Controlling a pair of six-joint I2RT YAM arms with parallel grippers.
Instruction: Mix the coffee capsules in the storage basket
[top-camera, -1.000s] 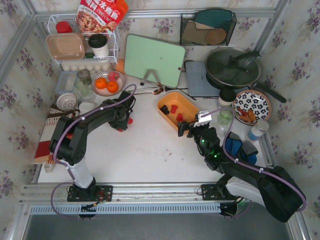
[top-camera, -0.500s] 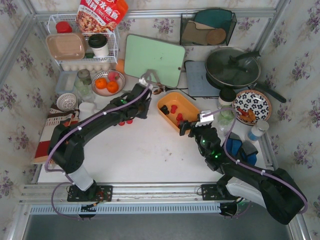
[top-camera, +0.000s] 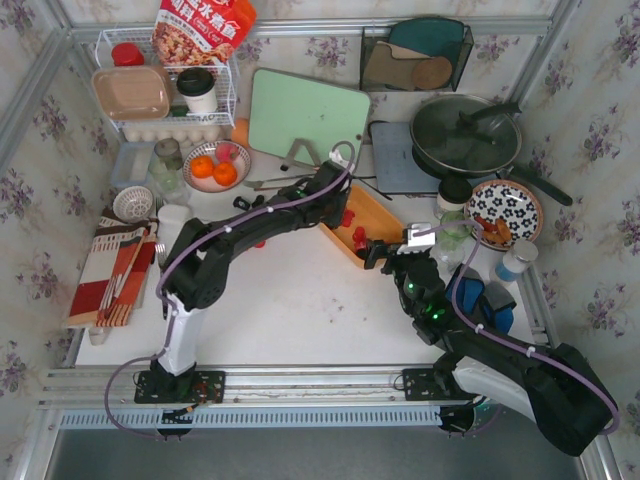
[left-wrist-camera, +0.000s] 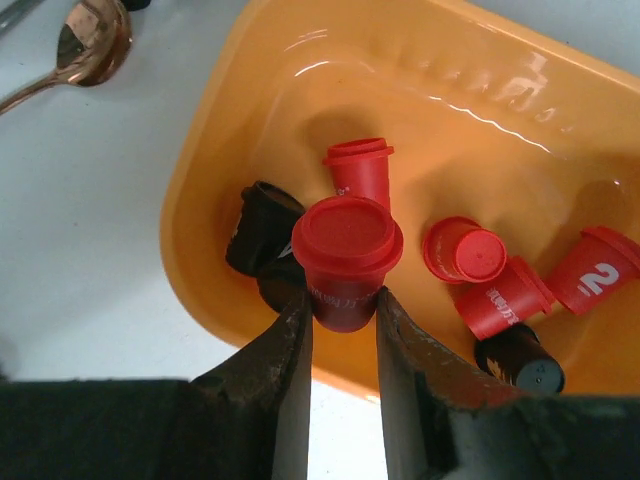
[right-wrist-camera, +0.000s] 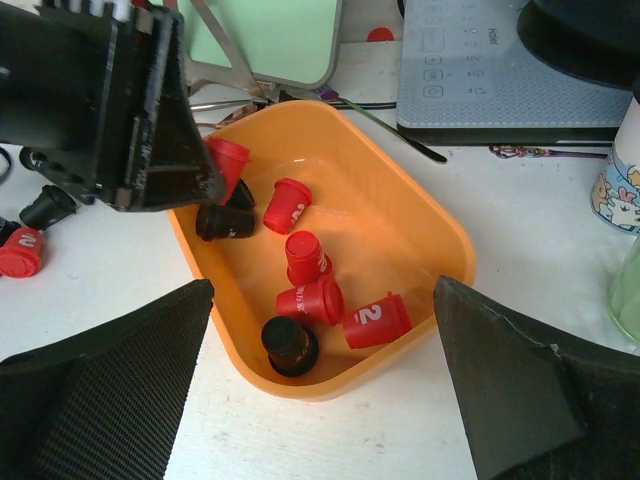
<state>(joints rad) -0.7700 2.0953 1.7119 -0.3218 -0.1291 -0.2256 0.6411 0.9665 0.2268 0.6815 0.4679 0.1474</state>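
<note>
One red coffee capsule (left-wrist-camera: 346, 262) clamped in left gripper (left-wrist-camera: 340, 330) above orange storage basket (left-wrist-camera: 200, 200); right gripper (right-wrist-camera: 322, 288) agape beside it.

The left arm (top-camera: 230, 235), earlier folded over the left half of the desk (top-camera: 300, 300), is now stretched out across it to the storage basket (top-camera: 388, 216). The left claw (left-wrist-camera: 340, 300) is carried away from the loose coffee capsules (right-wrist-camera: 22, 250) on the desk, which are now left behind it. The basket's rim is now brought directly under the claw. A red capsule (left-wrist-camera: 346, 262) is pinched upright between its fingers (left-wrist-camera: 290, 340), and the basket's black and red capsules are now seen just below and ahead of it. The striped cloth (top-camera: 115, 270), earlier partly covered by the arm, is uncovered. The right claw (right-wrist-camera: 322, 290) is shifted very slightly to the right.
</note>
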